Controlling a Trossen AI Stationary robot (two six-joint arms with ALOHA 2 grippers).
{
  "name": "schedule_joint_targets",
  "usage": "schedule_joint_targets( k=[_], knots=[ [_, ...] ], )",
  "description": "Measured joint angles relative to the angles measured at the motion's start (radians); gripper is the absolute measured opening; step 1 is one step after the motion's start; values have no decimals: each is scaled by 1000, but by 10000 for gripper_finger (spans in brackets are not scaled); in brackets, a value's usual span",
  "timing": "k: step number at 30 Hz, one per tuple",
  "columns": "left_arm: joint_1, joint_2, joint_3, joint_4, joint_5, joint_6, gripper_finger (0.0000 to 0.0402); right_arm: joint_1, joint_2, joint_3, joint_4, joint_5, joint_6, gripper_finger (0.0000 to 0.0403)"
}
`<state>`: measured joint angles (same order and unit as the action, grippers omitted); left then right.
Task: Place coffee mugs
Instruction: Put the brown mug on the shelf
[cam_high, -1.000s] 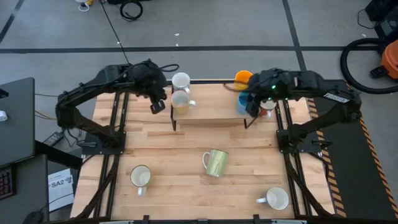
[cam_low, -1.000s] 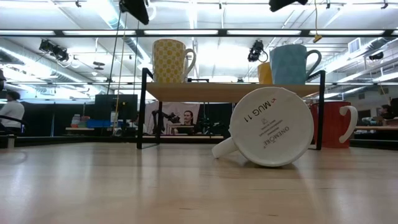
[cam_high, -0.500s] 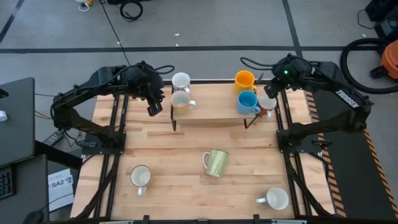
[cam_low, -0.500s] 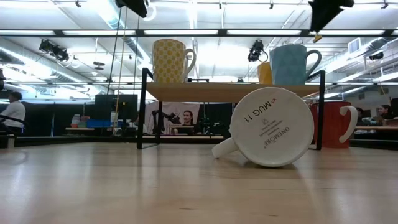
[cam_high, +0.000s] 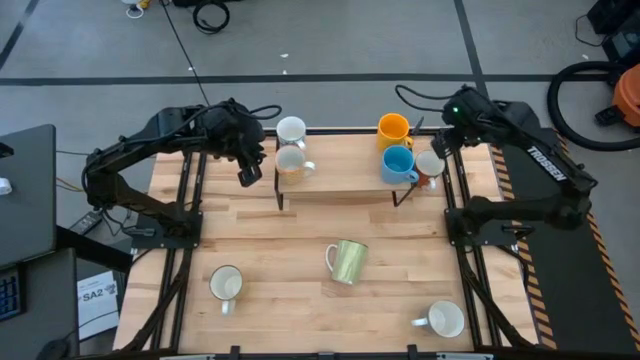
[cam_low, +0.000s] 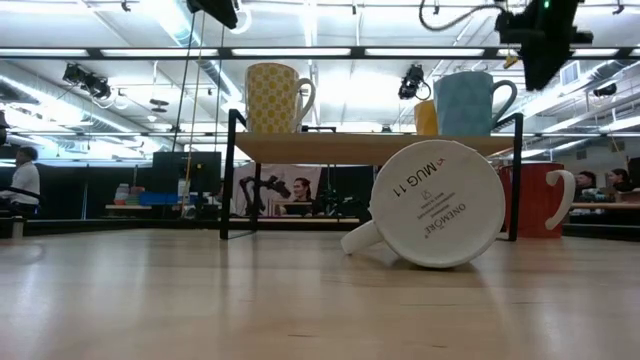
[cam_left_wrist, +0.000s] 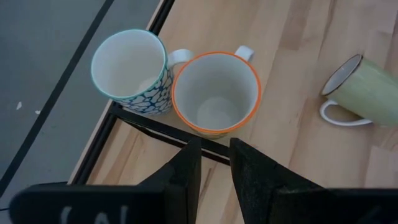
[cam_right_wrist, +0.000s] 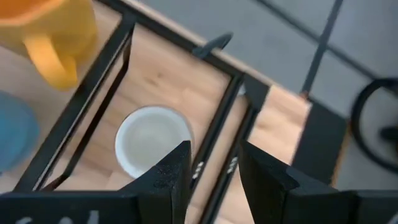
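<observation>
A low wooden shelf (cam_high: 340, 185) stands at the table's far side. On its left end are a white mug with an orange rim (cam_left_wrist: 216, 93) and a blue-patterned white mug (cam_left_wrist: 129, 65). At its right end are a light blue mug (cam_high: 398, 163) and an orange-yellow mug (cam_high: 393, 128). A mug that is red outside and white inside (cam_right_wrist: 152, 146) stands on the table right of the shelf. A pale green mug (cam_high: 348, 261) lies on its side mid-table. Two white mugs (cam_high: 226, 284) (cam_high: 443, 320) stand near the front. My left gripper (cam_high: 250, 172) hovers by the shelf's left end, narrowly open. My right gripper (cam_high: 440, 142) hangs open above the red mug.
The shelf's black metal legs (cam_right_wrist: 81, 106) and the table's black frame rails (cam_right_wrist: 227, 137) lie close under my right gripper. The low view shows the green mug's base (cam_low: 436, 203) facing the camera. Bare wood lies between the shelf and the near mugs.
My right gripper has drawn away from above the light blue mug on the shelf, moving toward the table's far right corner, and now hangs over the red mug. The mugs have kept their places.
</observation>
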<state>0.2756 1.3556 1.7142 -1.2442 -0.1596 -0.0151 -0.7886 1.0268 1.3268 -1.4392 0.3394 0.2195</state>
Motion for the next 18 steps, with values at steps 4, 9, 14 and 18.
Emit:
schedule_joint_targets(
  k=[4, 9, 14, 18],
  knots=[
    [0, 0, 0, 0, 0, 0, 91, -69, 0, -89, 41, -75, -30, 137],
    [0, 0, 0, 0, 0, 0, 91, -119, 1, -190, 102, -107, -31, 137],
    [0, 0, 0, 0, 0, 0, 91, -150, 0, -253, 137, -106, 5, 137],
    [0, 0, 0, 0, 0, 0, 91, -167, 0, -298, 144, -106, 10, 137]
  ],
)
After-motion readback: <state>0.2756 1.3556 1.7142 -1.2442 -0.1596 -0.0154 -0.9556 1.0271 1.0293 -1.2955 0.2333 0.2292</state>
